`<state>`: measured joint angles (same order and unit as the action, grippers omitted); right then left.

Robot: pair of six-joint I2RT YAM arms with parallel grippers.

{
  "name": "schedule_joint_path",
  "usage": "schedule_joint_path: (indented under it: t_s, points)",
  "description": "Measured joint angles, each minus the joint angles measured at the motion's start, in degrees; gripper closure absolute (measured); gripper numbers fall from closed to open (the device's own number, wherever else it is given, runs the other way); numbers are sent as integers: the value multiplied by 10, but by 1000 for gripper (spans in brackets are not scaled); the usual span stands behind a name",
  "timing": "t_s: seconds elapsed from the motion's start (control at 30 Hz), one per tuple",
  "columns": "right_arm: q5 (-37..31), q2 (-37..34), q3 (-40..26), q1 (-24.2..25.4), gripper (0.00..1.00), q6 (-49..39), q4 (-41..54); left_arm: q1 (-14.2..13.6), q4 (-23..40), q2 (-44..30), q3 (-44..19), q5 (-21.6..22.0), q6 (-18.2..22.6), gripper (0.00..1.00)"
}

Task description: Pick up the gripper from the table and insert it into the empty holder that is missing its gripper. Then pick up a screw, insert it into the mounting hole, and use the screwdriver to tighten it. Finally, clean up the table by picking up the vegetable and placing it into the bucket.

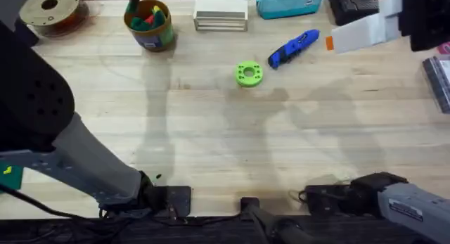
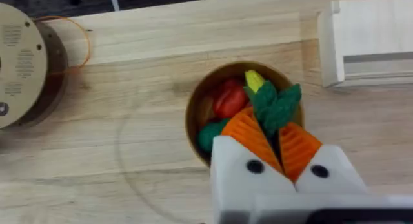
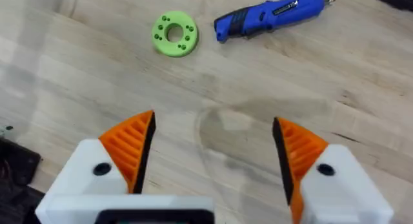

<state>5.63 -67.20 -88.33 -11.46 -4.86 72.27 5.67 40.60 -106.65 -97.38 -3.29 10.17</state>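
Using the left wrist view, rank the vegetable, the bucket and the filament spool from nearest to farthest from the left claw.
1. Vegetable: pinched between the left claw's orange pads.
2. Bucket: right under the claw, holding other toy food.
3. Filament spool: off across the table, well clear of the bucket.

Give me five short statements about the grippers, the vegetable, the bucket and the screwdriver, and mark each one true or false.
1. The left gripper grips the green vegetable above the bucket. True.
2. The right gripper is shut on the screwdriver. False: it is open and holds nothing; the screwdriver lies on the table.
3. The bucket is empty. False: a red toy and others lie inside.
4. The green disc lies beside the screwdriver. True.
5. The bucket has tipped over. False: it stands upright.
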Motion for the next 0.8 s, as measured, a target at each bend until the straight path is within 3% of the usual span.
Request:
schedule_joint_path:
  t_s: [0.3,0.33,0.37,0.63,0.8]
  points:
    - [0,0,0,0,11,0,0,0,-37,-62,0,23,-8,987]
    - [0,0,0,0,11,0,0,0,-37,-69,0,25,-7,942]
    - [0,0,0,0,11,0,0,0,-38,-74,0,29,-10,796]
    - [0,0,0,0,11,0,0,0,-36,-79,0,36,-14,266]
    - [0,0,0,0,9,0,0,1,-20,-70,0,37,-23,167]
